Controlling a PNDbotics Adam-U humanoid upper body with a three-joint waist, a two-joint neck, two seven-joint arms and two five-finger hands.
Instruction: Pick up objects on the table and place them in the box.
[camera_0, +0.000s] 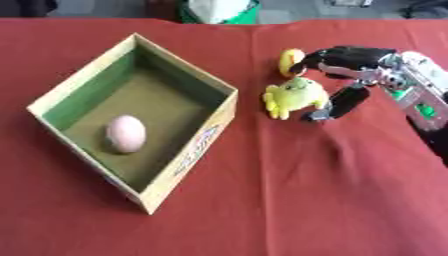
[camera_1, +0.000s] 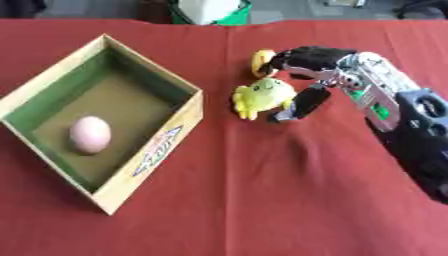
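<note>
The right hand (camera_1: 317, 75) has its fingers (camera_1: 302, 56) curved apart around the yellow plush toy (camera_1: 261, 96) on the red table (camera_1: 289, 190), just right of the box (camera_0: 188, 150). A pink egg (camera_0: 126, 133) lies inside. A small yellow thing (camera_0: 290, 61) is half hidden behind the fingers.

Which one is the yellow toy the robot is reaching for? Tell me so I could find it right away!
Look at the red tablecloth and find the cardboard box with the pink egg inside. Just right of the box, outside it, sits the yellow plush toy, with the right hand curved around it. A smaller yellow thing lies just behind it; the toy is bigger, fluffy, and nearer to you.
</note>
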